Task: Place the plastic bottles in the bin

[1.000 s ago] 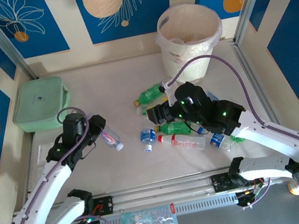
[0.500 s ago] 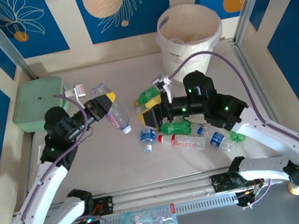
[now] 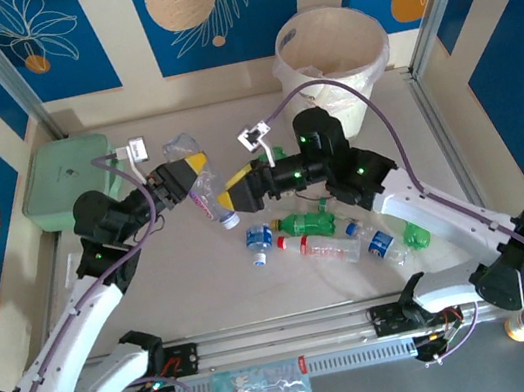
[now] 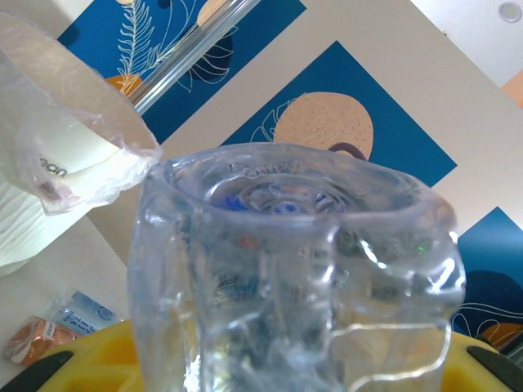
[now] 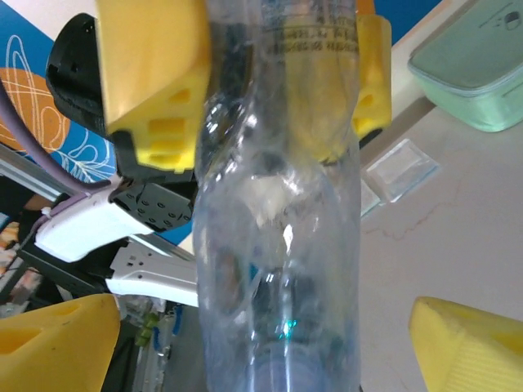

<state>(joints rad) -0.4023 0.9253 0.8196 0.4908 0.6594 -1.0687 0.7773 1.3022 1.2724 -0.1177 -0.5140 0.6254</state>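
your left gripper [image 3: 192,175] is pinching a clear plastic bottle [image 3: 205,199] and holds it tilted in the air above the table [image 3: 209,297], left of centre. from the right wrist you can see its yellow pads pressed into the bottle's [image 5: 278,245] sides hard enough to dent them. your right gripper [image 3: 234,191] is spread wide just beside that bottle, facing the left one; its yellow fingers [image 5: 57,343] stand either side of the bottle's lower part with clear gaps, touching nothing. the bin [image 3: 335,61] stands upright at the far right of the table, well apart from the held bottle; the left wrist sees its bag-lined rim [image 4: 49,163] beyond the bottle [image 4: 294,269]. the other plastic bottles [image 3: 315,237], green and clear, lie clustered on the table under the right arm. a pale green box [image 3: 72,181] sits at the far left.
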